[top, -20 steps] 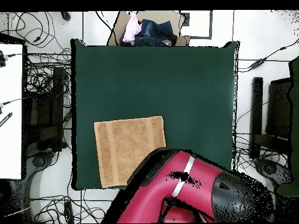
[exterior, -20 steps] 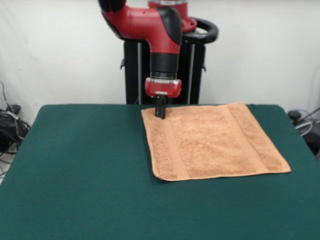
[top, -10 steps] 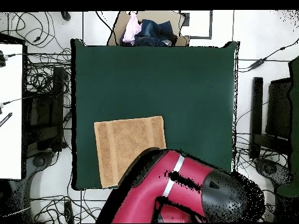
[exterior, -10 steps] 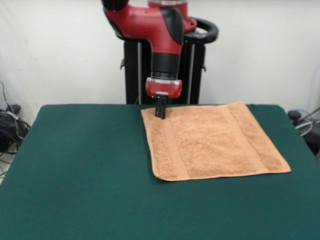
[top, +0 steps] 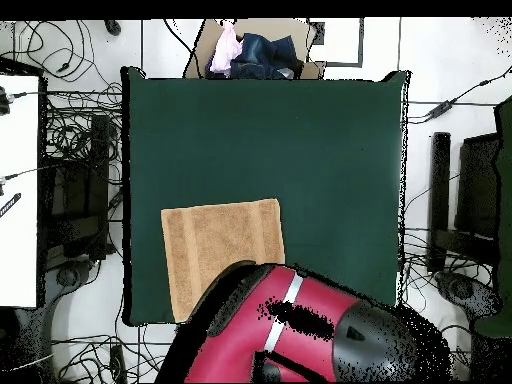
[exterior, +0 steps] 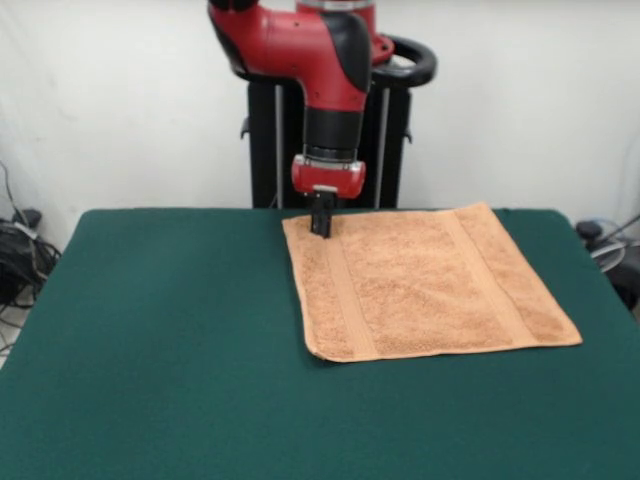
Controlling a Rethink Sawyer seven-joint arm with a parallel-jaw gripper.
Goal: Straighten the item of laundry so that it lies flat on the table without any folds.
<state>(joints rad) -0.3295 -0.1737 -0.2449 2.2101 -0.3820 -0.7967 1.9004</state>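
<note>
- While the towel (exterior: pixel 425 283) lies spread near the surface's (exterior: pixel 160 340) far edge, close to its right corner in the front view, the red arm (exterior: pixel 325 70) hangs over the cloth's far left corner.
- Compared with a second ago, the arm's upper body has swung a little: from overhead it now covers more of the towel's near side, while the claw (exterior: pixel 320 222) has barely shifted and its tip remains at that corner.
- The claw is pressed together, but whether it is pinching cloth cannot be told; its dark tip is too small to read that in the front view and hidden under the arm from overhead.
- Both woven bands run straight, all visible edges look clean, and no fold shows; the front left corner may sit very slightly raised.
- Judged from this, the flattening looks essentially complete, and the arm's small shift reads as a finishing adjustment or the start of a retreat.
</note>
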